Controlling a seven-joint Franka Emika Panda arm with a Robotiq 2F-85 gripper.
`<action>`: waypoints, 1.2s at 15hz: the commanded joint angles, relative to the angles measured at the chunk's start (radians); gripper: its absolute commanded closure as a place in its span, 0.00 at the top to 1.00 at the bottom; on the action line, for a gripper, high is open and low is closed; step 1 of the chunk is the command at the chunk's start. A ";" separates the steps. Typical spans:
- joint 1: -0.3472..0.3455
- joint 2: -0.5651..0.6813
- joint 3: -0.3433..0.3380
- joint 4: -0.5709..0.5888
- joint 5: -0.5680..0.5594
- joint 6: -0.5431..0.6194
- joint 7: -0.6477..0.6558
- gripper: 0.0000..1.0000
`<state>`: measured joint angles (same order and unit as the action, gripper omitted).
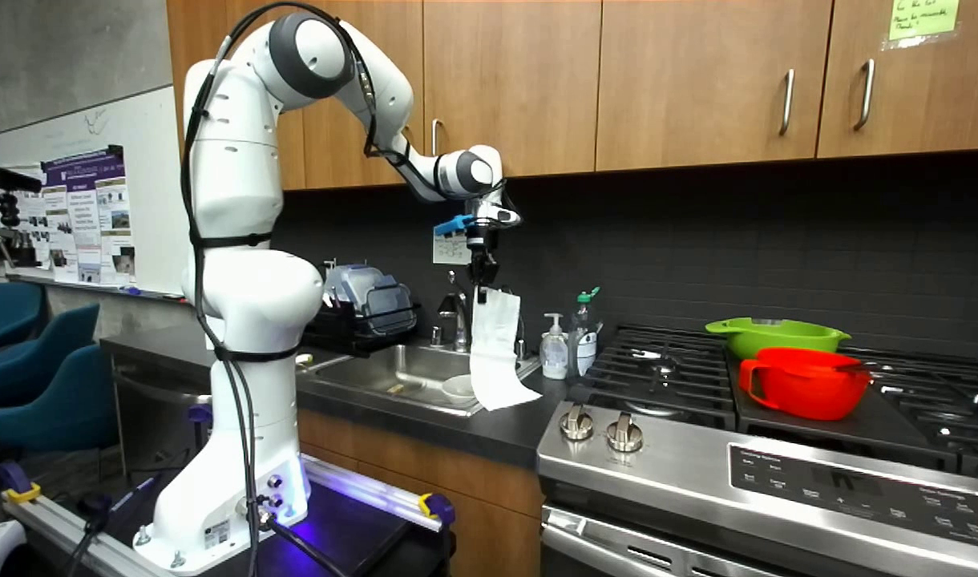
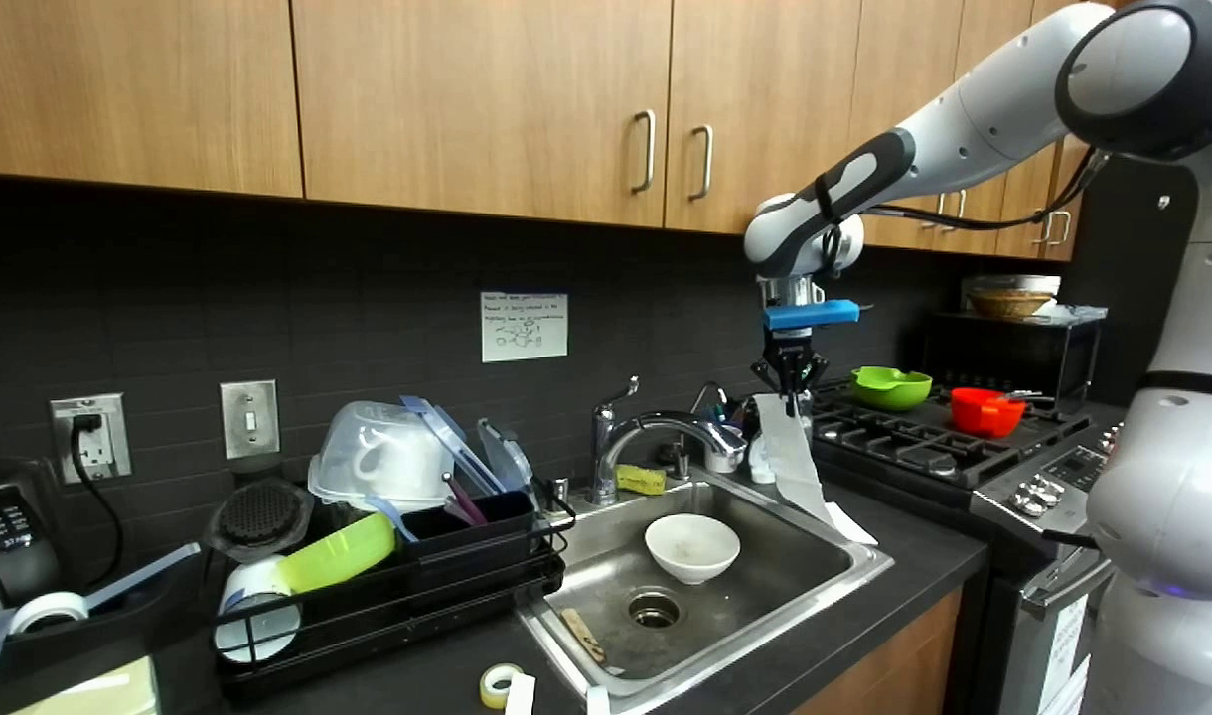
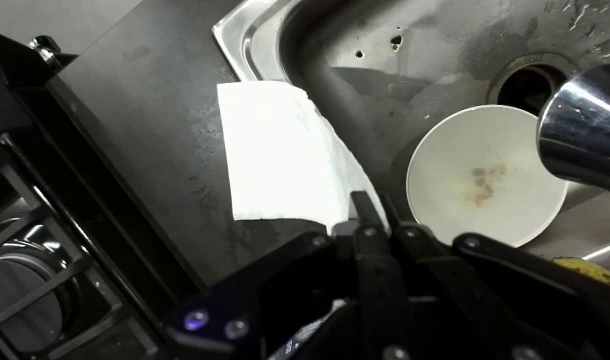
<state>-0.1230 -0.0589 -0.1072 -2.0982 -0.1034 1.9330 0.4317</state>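
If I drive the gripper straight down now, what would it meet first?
Past the paper sheet in the gripper, probably the sink rim or just inside it; the sheet seems to cover that spot in the wrist view, so depth is unclear.

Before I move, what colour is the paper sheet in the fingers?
The paper sheet is white; it shows best in the wrist view.
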 commanded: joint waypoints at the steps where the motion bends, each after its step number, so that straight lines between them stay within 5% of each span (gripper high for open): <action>1: 0.006 -0.053 0.016 -0.020 -0.033 -0.043 0.079 0.00; 18: 0.002 -0.239 0.089 -0.202 -0.032 -0.080 0.282 0.00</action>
<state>-0.1189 -0.2526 -0.0419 -2.2822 -0.1170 1.8603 0.6833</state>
